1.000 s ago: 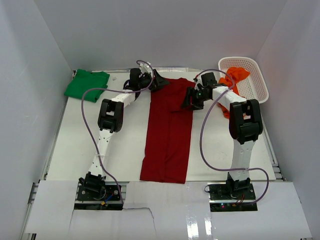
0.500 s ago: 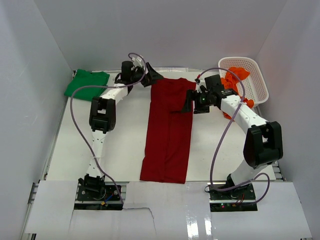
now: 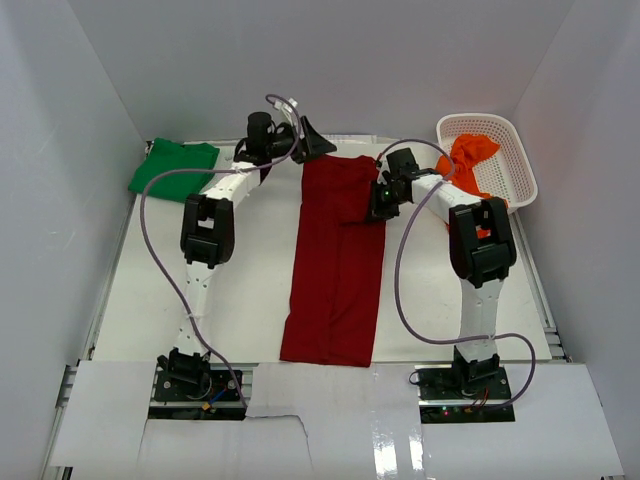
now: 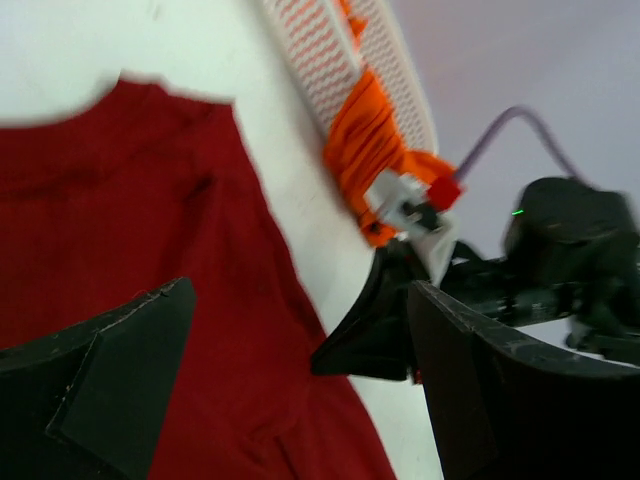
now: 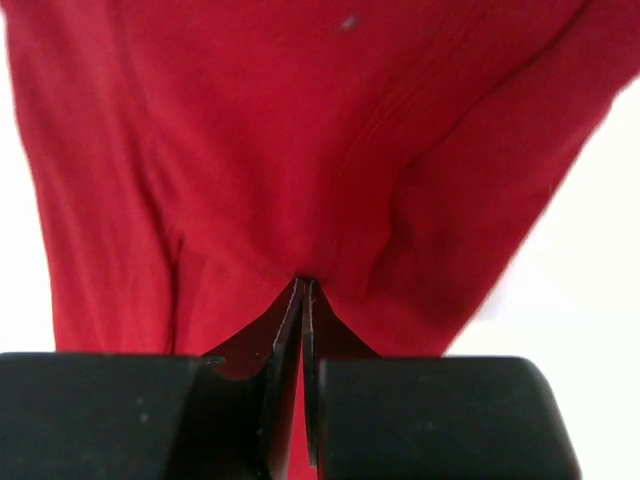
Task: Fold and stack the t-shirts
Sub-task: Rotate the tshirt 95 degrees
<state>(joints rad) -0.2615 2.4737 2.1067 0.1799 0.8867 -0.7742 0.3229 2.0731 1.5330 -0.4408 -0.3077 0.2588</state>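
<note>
The right tool (image 5: 303, 287) has its black fingers pressed together, pinching a ridge of the soft dark red cloth t-shirt (image 3: 335, 270) at its far right edge. The left tool (image 4: 300, 290) is spread wide above the shirt's far left corner; contact cannot be told. The shirt lies as a narrow strip mid-way across the white worktop (image 3: 250, 290), long axis near edge to far edge. The bright green cloth t-shirt (image 3: 175, 168) lies folded in the far left corner. The orange cloth t-shirt (image 3: 472, 150) drapes over the rim of the white plastic lattice basket (image 3: 508, 160) in the far right corner.
</note>
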